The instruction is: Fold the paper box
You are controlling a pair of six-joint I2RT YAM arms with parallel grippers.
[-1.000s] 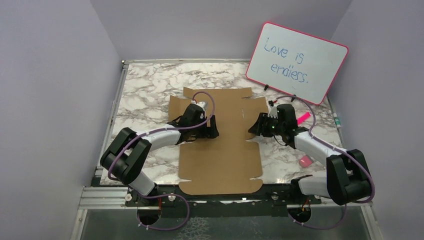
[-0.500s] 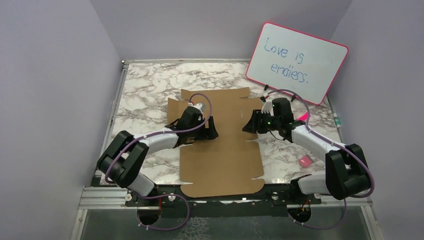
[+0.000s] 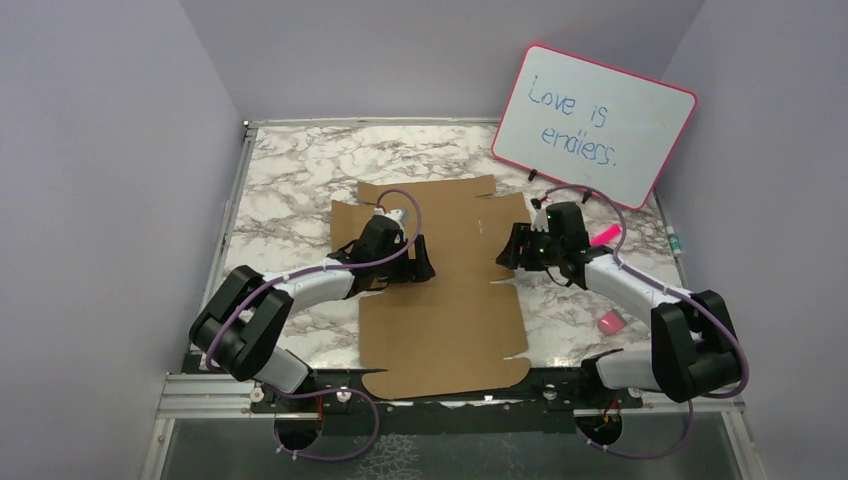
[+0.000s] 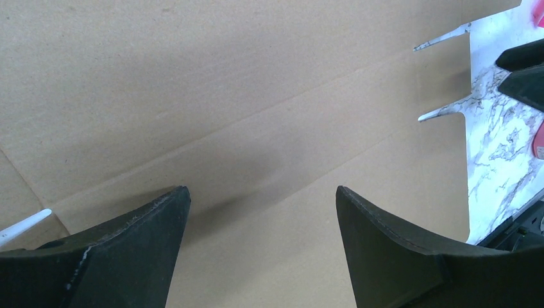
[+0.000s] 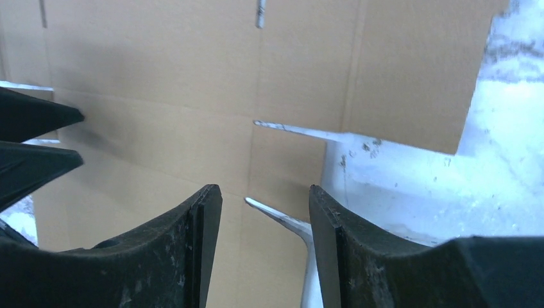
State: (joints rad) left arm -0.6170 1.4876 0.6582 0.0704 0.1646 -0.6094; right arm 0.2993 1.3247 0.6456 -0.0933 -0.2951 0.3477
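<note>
Box flat and unfolded on the tabletop

The left tool hangs low over the sheet's middle panel, released, its fingers spread wide with nothing between them. The right tool faces it over the slit right edge of the box, also released, fingers apart and gripping nothing. Marble tabletop shows just beyond that edge.

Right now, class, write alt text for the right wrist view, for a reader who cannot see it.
The right gripper, jaws apart and empty, hovers over a slit edge of the flat brown paper box. Marble table shows at right; the left gripper is visible at the left edge.
</note>
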